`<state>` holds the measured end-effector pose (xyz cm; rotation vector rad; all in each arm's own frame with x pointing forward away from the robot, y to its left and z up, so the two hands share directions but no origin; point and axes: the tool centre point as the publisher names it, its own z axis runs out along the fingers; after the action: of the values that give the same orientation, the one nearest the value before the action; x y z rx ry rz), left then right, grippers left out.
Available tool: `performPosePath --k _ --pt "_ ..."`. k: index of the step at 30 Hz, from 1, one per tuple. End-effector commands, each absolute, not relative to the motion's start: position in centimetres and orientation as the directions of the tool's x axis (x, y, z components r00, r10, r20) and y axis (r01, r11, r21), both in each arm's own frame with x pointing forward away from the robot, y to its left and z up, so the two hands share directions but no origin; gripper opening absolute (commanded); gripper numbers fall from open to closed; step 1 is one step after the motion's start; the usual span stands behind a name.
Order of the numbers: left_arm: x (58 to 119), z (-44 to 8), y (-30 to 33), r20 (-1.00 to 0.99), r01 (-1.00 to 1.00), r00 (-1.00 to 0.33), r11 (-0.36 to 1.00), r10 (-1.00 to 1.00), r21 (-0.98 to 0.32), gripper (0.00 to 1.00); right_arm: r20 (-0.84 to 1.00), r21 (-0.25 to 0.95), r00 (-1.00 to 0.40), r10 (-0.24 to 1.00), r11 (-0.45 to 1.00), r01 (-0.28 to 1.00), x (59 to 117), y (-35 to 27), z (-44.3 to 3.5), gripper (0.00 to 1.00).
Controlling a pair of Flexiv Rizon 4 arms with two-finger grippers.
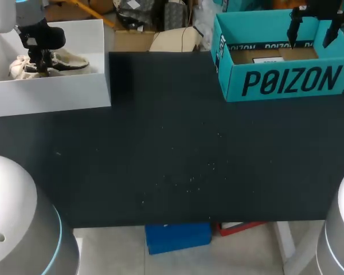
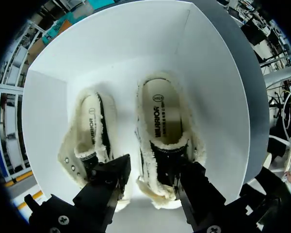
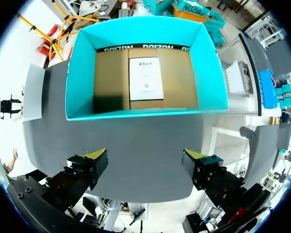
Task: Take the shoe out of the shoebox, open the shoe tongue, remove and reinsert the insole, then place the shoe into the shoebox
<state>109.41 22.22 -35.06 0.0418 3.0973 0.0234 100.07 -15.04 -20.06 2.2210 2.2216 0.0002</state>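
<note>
Two cream fleece-lined shoes lie side by side in the white shoebox (image 2: 211,92), which stands at the table's far left (image 1: 51,97). My left gripper (image 2: 150,182) is down inside the box (image 1: 40,60). Its black fingers (image 2: 111,177) stand part open around the laced front of one shoe (image 2: 161,119), with their tips in view. The other shoe (image 2: 89,128) lies just outside the gripper. In the head view the shoes (image 1: 71,62) show beside the gripper. My right gripper (image 3: 144,158) hangs open and empty over the teal box (image 1: 286,83).
The teal box (image 3: 145,112) stands open at the far right, with a brown cardboard floor and a white label (image 3: 145,80) inside. Dark table surface (image 1: 178,149) spreads between the two boxes and toward the near edge.
</note>
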Motion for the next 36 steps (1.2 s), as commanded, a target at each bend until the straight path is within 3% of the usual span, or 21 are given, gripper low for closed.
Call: performPosePath --k 1,4,9,14,17,18,28,36 --pt "110.8 -37.7 22.3 -0.025 0.018 -1.0 1.0 0.018 0.016 0.45 0.0 -0.001 0.0 1.0 0.0 1.0 100.1 -15.0 -20.0 1.0" --pt "111.1 -38.9 22.2 -0.015 0.014 -1.0 1.0 0.015 0.018 0.42 0.0 -0.001 0.0 1.0 0.0 1.0 100.1 -15.0 -20.0 1.0" --pt "111.4 -40.3 21.6 -0.005 0.018 -1.0 1.0 0.018 0.022 0.27 0.0 -0.001 0.0 1.0 0.0 1.0 100.1 -15.0 -20.0 1.0" --pt "111.6 -41.6 21.5 0.011 0.02 -1.0 0.999 0.02 0.034 0.24 0.0 -0.001 0.0 1.0 0.0 1.0 100.1 -15.0 -20.0 1.0" --pt "111.6 -41.6 21.5 0.015 0.025 -1.0 0.999 0.024 0.038 0.09 0.0 -0.001 0.0 1.0 0.0 1.0 100.1 -15.0 -20.0 1.0" --pt "111.5 -41.7 21.5 0.018 0.034 -0.999 0.998 0.033 0.044 0.0 0.0 -0.001 0.0 1.0 0.0 1.0 100.1 -15.0 -20.0 1.0" --pt "110.1 -36.9 21.2 -0.009 0.085 -0.996 0.996 0.085 0.029 0.0 0.0 -0.001 0.0 1.0 0.0 1.0 100.1 -15.0 -20.0 1.0" --pt "109.3 -28.9 21.0 -0.089 0.088 -0.992 0.995 0.092 0.047 0.0 0.0 -0.001 0.0 1.0 0.0 1.0 100.1 -15.0 -20.0 1.0"
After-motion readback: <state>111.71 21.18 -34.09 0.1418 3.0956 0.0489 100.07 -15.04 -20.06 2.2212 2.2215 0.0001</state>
